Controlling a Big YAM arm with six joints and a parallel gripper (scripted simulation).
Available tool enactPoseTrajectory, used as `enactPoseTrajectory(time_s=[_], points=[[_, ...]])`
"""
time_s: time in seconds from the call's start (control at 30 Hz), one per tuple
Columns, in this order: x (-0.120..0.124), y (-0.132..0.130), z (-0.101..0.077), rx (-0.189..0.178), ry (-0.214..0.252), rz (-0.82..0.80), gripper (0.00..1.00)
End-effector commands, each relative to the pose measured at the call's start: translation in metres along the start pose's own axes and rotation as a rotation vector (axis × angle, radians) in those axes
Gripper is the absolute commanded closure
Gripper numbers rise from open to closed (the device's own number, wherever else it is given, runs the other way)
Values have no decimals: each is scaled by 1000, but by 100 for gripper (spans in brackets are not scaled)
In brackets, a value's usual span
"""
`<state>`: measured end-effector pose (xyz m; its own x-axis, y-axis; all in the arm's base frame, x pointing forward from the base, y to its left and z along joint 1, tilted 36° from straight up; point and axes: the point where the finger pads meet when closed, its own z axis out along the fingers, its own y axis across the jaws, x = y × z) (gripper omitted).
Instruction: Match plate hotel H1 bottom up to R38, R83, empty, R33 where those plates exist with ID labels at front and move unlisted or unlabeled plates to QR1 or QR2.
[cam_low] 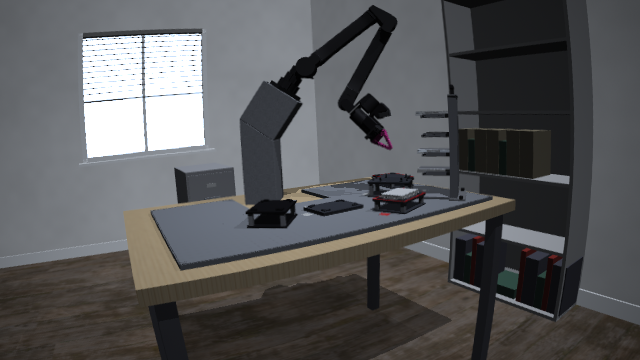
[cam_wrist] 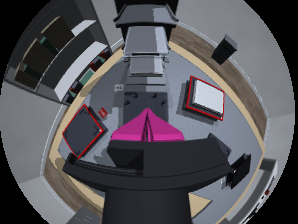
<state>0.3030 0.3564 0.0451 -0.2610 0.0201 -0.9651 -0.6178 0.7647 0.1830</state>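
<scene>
My gripper (cam_low: 385, 143) with pink fingers hangs in the air above the right part of the table, left of the plate hotel (cam_low: 442, 145). Its fingers are shut and hold nothing; they show as a closed pink wedge in the wrist view (cam_wrist: 148, 129). The hotel stands at the table's right end with several thin shelves on a post; I cannot read any plate label there. A white plate (cam_low: 400, 193) lies flat in a red-edged nest (cam_low: 399, 201), also seen in the wrist view (cam_wrist: 205, 98). A second red-edged nest (cam_wrist: 83, 129) looks dark and empty.
A dark nest (cam_low: 391, 181) stands behind the white plate. A flat black pad (cam_low: 333, 206) and a raised black nest (cam_low: 271, 212) lie on the grey mat. A bookcase (cam_low: 520, 150) stands right behind the hotel. The arm's grey base (cam_low: 265, 145) is at the back.
</scene>
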Motion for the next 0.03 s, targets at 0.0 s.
enactPoseTrajectory(time_s=[0.0], points=[[-5,2,-5,-6,-10,6,100]])
